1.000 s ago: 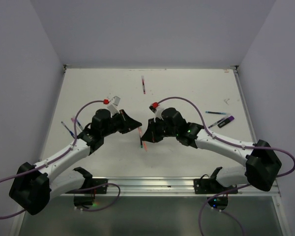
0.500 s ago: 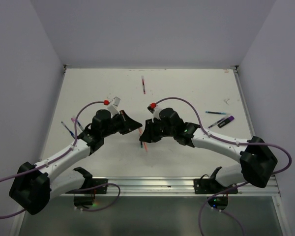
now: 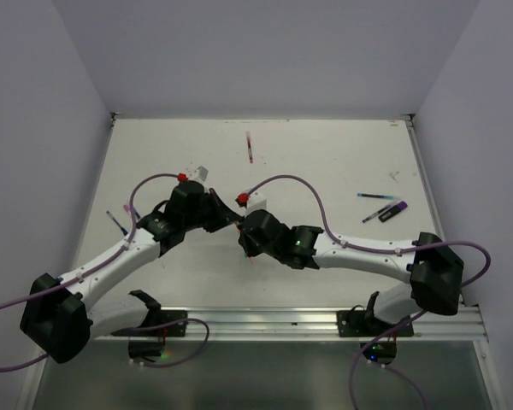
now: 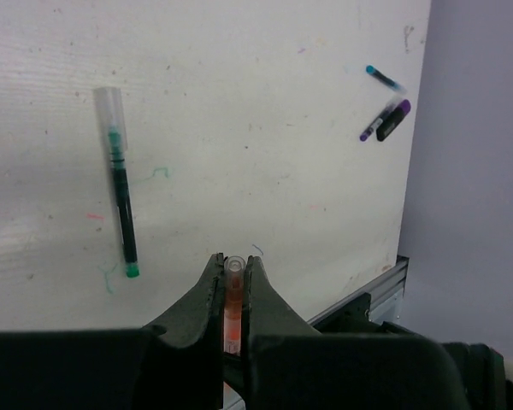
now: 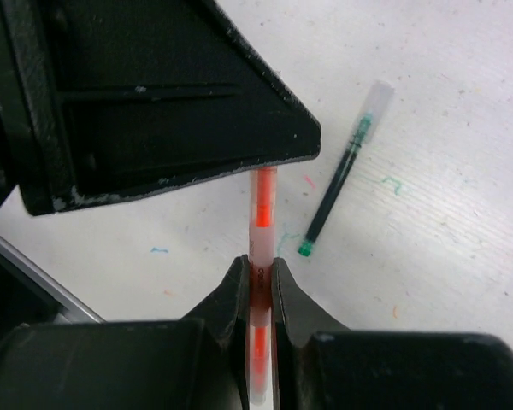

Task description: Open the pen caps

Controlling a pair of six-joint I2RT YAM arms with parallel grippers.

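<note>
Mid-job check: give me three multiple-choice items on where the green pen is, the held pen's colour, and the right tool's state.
1. Where is the green pen?
A) lying on the table
B) in a tool
C) standing upright

2. What colour is the held pen, gripped by the left tool and right tool?
A) blue
B) orange
C) black

3. The right tool is:
A) wide open
B) shut on the held pen
C) out of view

Answers:
1 A: it lies flat, apart from both tools.
2 B: orange shows through its clear barrel in both wrist views.
3 B: it clamps the pen's sides.
</note>
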